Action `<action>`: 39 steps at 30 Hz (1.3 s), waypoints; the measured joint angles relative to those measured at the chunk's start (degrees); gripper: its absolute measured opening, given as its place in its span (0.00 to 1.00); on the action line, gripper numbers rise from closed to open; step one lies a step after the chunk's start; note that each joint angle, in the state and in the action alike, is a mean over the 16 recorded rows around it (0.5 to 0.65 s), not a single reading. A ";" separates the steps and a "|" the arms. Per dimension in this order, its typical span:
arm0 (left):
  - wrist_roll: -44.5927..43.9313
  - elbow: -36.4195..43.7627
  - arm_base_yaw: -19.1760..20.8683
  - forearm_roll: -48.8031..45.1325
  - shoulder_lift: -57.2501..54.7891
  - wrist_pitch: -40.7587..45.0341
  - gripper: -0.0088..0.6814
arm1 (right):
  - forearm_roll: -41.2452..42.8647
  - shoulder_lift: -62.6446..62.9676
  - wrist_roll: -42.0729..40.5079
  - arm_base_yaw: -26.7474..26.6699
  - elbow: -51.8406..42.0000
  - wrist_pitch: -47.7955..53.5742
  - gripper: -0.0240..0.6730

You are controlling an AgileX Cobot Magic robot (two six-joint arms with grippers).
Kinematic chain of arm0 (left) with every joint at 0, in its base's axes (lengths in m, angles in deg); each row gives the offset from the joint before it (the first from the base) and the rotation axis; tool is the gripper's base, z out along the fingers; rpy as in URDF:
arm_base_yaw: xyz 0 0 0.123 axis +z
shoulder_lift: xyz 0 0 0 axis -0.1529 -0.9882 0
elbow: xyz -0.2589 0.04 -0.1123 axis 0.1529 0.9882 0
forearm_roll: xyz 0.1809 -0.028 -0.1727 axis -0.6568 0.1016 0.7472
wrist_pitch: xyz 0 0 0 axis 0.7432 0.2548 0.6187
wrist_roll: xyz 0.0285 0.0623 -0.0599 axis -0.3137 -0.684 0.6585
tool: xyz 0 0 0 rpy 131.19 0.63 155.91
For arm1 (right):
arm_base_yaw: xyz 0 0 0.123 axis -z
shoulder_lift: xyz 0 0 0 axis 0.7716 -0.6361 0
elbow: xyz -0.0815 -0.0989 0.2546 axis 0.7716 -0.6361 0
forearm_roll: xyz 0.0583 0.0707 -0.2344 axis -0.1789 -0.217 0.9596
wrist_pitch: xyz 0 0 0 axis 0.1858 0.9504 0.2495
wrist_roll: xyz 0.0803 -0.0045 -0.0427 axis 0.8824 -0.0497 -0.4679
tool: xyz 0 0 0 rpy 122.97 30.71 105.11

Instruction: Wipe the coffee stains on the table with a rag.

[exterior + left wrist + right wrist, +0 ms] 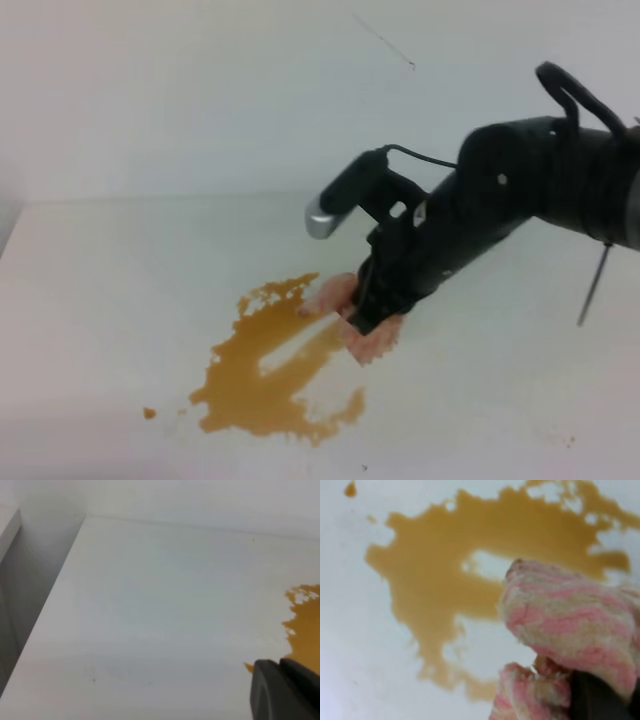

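The coffee stains (255, 390) are an orange-brown puddle with ragged edges on the white table (100, 300), with a tiny droplet (149, 412) to its left. A pale streak crosses the puddle's middle. My right gripper (365, 318) is shut on the pink-and-white rag (378, 342) and presses it down at the puddle's right edge. In the right wrist view the bunched rag (570, 615) hangs over the puddle (435, 580). Only a dark tip of my left gripper (282, 685) shows, near the puddle's left edge (305, 625); its jaws are hidden.
A pale wall rises behind the table. The table's left edge (45, 615) drops into a gap beside a grey wall. A thin dark rod (594, 285) hangs under the right arm. Faint reddish specks (560, 438) lie at the front right.
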 joint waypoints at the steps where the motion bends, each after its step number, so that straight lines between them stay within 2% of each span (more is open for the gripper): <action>1: 0.00 0.00 0.00 0.00 0.00 0.00 0.01 | -0.23 0.89 0.24 0.22 -1.72 -1.00 0.08; 8: 0.00 -0.14 -0.01 0.00 -0.09 0.00 0.01 | -3.96 2.84 0.90 1.25 -12.46 -8.24 0.08; 13: 0.00 -0.28 -0.01 -0.01 -0.19 0.05 0.01 | -7.59 -0.66 0.86 1.40 -14.41 -10.26 0.08; 20: 0.00 0.00 0.00 0.00 0.00 0.00 0.01 | -12.16 -7.76 -0.26 0.24 -9.62 -7.67 0.08; 28: 0.00 0.00 0.00 0.00 0.00 0.00 0.01 | -15.74 -12.51 -1.82 -4.30 -2.73 -3.35 0.08; 39: 0.01 -0.14 -0.01 0.00 -0.10 0.11 0.01 | -15.53 -13.96 -3.13 -9.50 5.71 0.54 0.08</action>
